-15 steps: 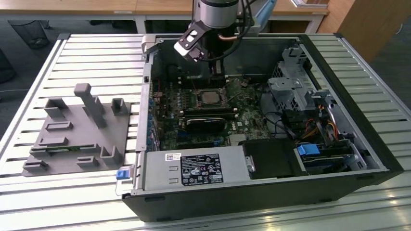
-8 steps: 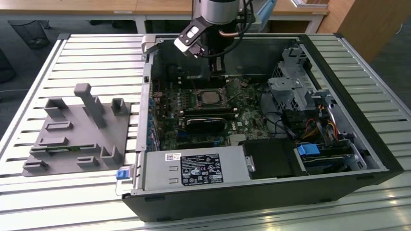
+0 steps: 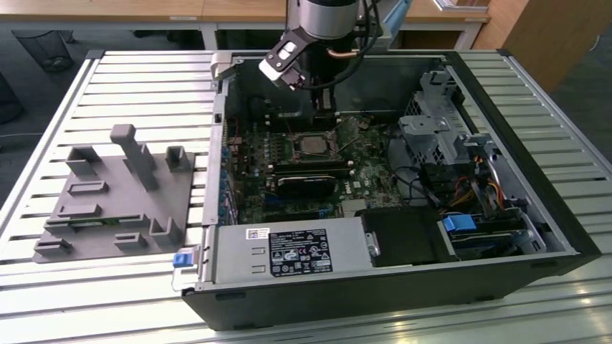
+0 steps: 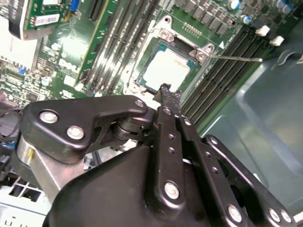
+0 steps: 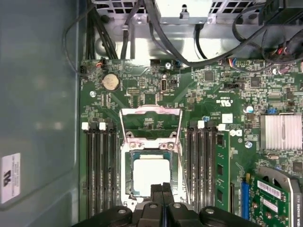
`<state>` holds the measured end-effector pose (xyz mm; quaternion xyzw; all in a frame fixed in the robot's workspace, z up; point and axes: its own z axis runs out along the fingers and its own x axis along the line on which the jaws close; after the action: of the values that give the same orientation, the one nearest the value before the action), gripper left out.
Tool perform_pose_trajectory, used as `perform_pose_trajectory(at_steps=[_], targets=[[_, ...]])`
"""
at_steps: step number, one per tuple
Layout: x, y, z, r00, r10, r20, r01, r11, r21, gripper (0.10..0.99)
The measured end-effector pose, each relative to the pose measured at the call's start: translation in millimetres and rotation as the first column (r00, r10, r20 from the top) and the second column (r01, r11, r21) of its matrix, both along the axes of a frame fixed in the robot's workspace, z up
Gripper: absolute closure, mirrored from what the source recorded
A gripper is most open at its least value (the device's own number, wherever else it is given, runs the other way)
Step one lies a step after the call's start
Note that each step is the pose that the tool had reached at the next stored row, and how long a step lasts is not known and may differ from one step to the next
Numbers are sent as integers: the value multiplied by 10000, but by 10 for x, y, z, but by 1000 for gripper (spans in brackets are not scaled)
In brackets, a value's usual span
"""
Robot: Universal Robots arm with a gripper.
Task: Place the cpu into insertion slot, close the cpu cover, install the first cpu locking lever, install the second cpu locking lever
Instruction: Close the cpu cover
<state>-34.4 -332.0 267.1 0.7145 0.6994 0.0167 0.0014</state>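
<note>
Exterior view: walls of the black open computer case (image 3: 383,301) hem the arm, reaching down over the green circuit board (image 3: 375,188). In the first wrist view, the thin silvery cpu cover (image 5: 150,111) stands raised. The pale square cpu (image 5: 151,175) lies in the dark insertion slot (image 5: 130,182), with the gripper (image 5: 162,189) over its edge, fingers pressed together, holding nothing.

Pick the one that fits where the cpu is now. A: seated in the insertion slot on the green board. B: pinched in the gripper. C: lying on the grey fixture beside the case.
A: the cpu lies flat in the insertion slot, pale top up.
</note>
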Motion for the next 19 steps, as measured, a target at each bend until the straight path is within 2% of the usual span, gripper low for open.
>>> perform_pose_trajectory(at_steps=[5, 10, 14, 19], targets=[[35, -20, 0, 10000, -1, 0, 1, 10000, -1, 965], [211, -21, 0, 10000, 73, 0, -73, 10000, 8, 965], [232, -21, -1, 9993, 372, 0, -372, 9993, 11, 965], [273, -21, 18, 9991, 415, 1, -415, 9991, 10, 965]])
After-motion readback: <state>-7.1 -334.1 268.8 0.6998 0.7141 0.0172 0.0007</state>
